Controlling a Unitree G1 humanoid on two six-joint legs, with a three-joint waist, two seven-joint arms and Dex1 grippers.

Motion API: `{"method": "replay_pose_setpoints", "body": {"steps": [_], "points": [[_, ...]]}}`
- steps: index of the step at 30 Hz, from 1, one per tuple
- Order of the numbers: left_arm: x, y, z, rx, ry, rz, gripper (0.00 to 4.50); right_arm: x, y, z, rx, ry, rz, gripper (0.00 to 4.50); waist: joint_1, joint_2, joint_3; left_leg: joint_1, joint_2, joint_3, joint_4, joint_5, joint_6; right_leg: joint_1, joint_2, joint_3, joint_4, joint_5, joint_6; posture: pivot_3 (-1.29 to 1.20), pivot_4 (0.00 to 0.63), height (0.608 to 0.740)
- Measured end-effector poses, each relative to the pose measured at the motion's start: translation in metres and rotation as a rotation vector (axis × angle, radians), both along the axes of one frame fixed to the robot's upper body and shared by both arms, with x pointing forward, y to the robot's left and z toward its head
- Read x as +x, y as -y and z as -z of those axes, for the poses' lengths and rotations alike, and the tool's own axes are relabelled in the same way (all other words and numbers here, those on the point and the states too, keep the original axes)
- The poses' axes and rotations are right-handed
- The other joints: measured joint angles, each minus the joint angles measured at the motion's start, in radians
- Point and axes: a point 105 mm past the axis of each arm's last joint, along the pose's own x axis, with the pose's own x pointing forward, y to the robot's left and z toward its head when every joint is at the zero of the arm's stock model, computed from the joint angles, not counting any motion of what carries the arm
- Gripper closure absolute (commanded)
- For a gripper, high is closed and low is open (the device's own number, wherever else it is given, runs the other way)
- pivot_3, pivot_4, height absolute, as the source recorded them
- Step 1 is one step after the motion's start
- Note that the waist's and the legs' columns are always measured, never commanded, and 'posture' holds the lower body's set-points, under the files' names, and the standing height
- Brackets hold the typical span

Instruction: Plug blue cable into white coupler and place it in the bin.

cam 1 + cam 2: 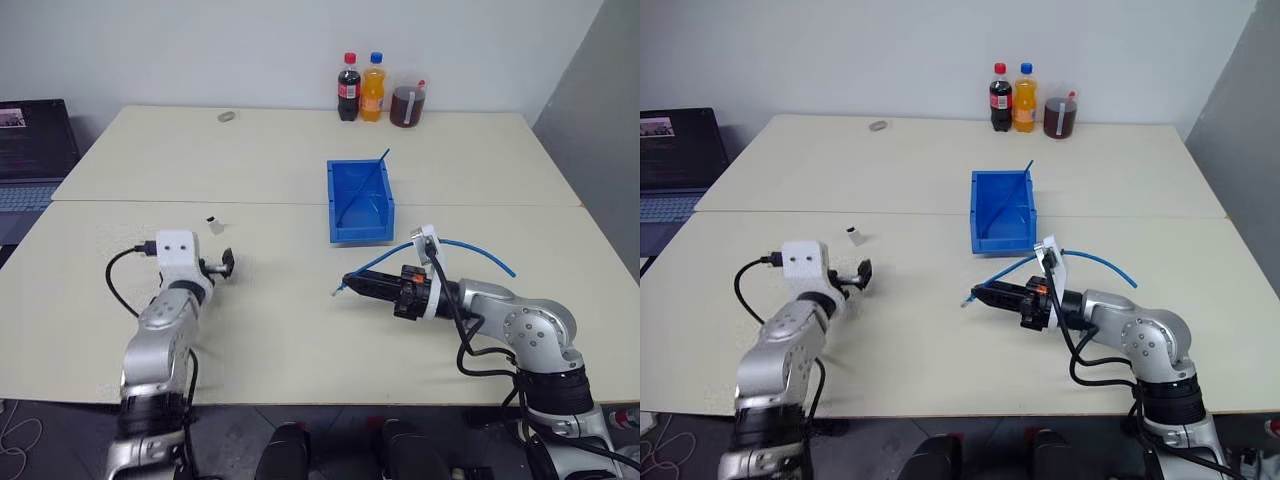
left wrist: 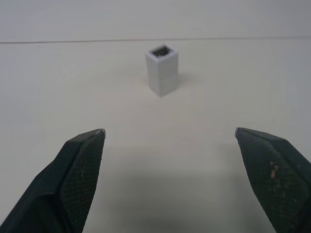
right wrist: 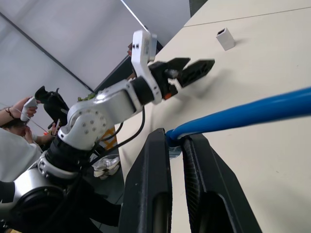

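The white coupler (image 2: 162,69) stands upright on the table (image 1: 300,330), dark socket upward, ahead of the wide-open left gripper (image 1: 227,263). The right gripper (image 1: 345,285) clamps the blue cable (image 1: 480,249), which arcs rightward, its plug end pointing left; the bin (image 1: 345,215) sits just behind.

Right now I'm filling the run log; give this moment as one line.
left gripper: open, facing upright small white plastic coupler | right gripper: shut on thin light-blue cable | bright blue plastic bin: no coupler inside

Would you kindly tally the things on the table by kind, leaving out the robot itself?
Drink bottles: 2 (cola, orange)
Jar of dark liquid: 1
Blue bin: 1
Blue cable: 1
White coupler: 1
Thin dark strand leaning in the bin: 1
Small greyish ring: 1
Total: 8
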Motion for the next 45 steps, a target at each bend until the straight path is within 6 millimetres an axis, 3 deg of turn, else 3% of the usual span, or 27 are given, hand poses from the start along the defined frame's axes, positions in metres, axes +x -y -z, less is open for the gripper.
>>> {"method": "replay_pose_setpoints", "body": {"steps": [16, 28, 29, 45], "points": [[0.035, -0.003, -0.002, -0.104, -0.035, -0.182, 0.00, 0.001, 0.001, -0.001, 0.002, 0.008, 0.009, 4.44, -0.002, 0.000, 0.000, 0.000, 0.000, 0.000, 0.000, 0.000, 0.000, 0.000, 0.000, 0.000, 0.000, 0.001, 0.000, 0.00, 0.150, 0.740], [0.054, 0.004, 0.002, -0.124, -0.042, -0.190, 0.00, 0.001, 0.001, -0.001, 0.001, 0.009, 0.010, 4.44, -0.002, 0.000, 0.000, -0.001, -0.001, 0.000, 0.000, 0.000, 0.000, 0.000, 0.000, 0.000, 0.000, 0.001, 0.000, 0.00, 0.150, 0.740], [0.056, 0.004, 0.002, -0.124, -0.040, -0.191, 0.37, 0.001, 0.001, -0.001, 0.001, 0.008, 0.010, 4.44, -0.002, 0.000, 0.000, -0.001, -0.001, 0.000, 0.000, 0.000, 0.000, 0.000, 0.000, 0.000, 0.000, 0.001, 0.000, 0.00, 0.150, 0.740], [0.063, -0.003, 0.004, -0.106, -0.018, -0.213, 3.65, 0.001, 0.001, 0.001, -0.005, 0.006, 0.020, 4.44, -0.002, 0.000, 0.000, -0.001, -0.001, 0.000, 0.000, 0.000, 0.000, 0.000, -0.001, -0.001, 0.000, 0.001, -0.001, 0.00, 0.150, 0.740]]}}
